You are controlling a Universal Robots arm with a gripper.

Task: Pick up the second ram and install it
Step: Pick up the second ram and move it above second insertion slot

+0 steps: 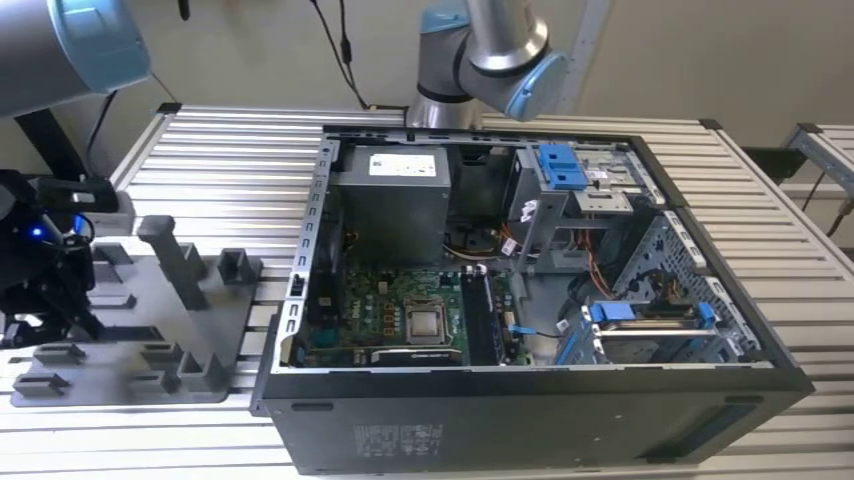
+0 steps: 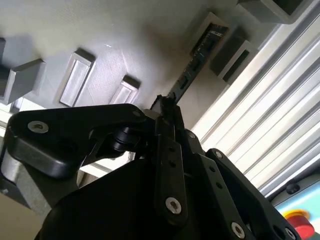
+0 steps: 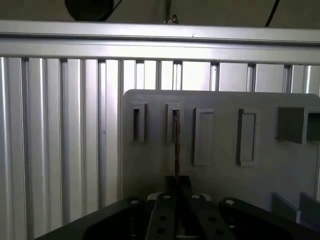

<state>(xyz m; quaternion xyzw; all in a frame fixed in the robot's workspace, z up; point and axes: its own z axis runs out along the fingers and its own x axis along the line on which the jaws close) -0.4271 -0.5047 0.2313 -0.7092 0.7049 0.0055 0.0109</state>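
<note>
In both wrist views my gripper (image 3: pixel 177 181) (image 2: pixel 167 102) is shut on the second ram (image 3: pixel 176 145) (image 2: pixel 194 64), a thin dark stick seen edge-on. The stick reaches from the fingertips to a narrow slot of the grey holder tray (image 3: pixel 220 185) (image 2: pixel 100 30). Whether its far end still sits in the slot I cannot tell. In the exterior view the dark wrist and gripper (image 1: pixel 47 290) hang over the tray (image 1: pixel 200 335) at the exterior view's left. The open computer case (image 1: pixel 534 400) lies to the tray's right, with its motherboard (image 1: pixel 400 320) and memory slots (image 1: pixel 487 315) facing up.
Upright grey posts (image 1: pixel 174 260) stand on the tray close to the gripper. The slatted aluminium table (image 1: pixel 227 160) carries everything. The arm's base (image 1: pixel 467 60) rises behind the case. Blue drive brackets (image 1: pixel 561 165) and cables crowd the case's right side. A red button (image 2: pixel 298 218) shows past the table's edge.
</note>
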